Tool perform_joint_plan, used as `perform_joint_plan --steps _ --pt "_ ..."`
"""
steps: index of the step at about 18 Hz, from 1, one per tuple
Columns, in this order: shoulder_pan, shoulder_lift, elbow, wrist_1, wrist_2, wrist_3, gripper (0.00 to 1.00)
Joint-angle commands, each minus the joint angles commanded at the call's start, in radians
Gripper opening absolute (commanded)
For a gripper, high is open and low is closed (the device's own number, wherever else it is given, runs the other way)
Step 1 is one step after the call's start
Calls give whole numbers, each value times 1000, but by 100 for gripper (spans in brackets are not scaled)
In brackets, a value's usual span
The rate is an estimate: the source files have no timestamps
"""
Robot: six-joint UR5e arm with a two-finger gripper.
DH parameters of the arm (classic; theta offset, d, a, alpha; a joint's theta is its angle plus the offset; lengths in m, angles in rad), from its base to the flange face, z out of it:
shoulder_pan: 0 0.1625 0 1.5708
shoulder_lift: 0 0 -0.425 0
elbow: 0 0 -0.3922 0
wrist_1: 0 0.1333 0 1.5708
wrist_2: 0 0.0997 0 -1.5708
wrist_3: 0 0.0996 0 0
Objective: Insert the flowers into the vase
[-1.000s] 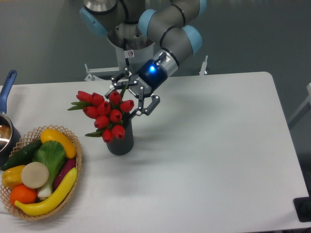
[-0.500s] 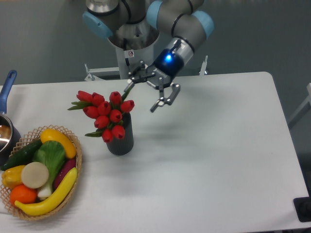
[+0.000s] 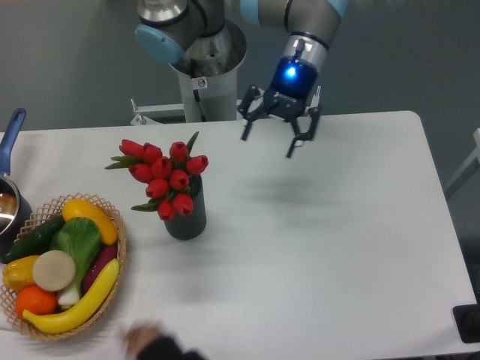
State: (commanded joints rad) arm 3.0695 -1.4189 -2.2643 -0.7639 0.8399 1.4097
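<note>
The flowers (image 3: pixel 163 175), a bunch of red tulip buds with green leaves, stand in the dark grey vase (image 3: pixel 186 214) on the left half of the white table and lean to the left. The stems are hidden inside the vase. My gripper (image 3: pixel 268 146) is open and empty. It hangs above the table's back edge, well to the right of and above the flowers, touching nothing.
A woven basket (image 3: pixel 120 247) of vegetables and fruit sits at the front left. A pot with a blue handle (image 3: pixel 10 135) stands at the left edge. A blurred hand (image 3: pixel 154 343) shows at the bottom edge. The robot base (image 3: pixel 206 75) is behind the table.
My gripper has let go of the flowers and moved back and to the right, away from the vase. A hand has come into view at the bottom edge.
</note>
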Motion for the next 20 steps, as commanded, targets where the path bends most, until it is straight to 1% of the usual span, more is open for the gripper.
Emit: perform_joint_plan --steps 3,5,7,8,9,10,11,15,17,19,20 --pt "3 -6 34 -3 235 2 100" --pt "38 -9 43 -2 268 2 100" --pt "99 -11 52 -6 271 5 100" --pt "118 -14 64 -21 274 11 100" --pt "118 -17 78 -32 291 11 100" --pt "118 -18 92 -50 332 12 100" --pt "118 -18 116 -81 391 14 100" --pt "120 -35 184 -165 439 20 100" --pt "126 -40 218 -213 499 37 100" --pt "136 -44 268 -279 531 43 100" --pt "159 -49 302 -320 532 44 100"
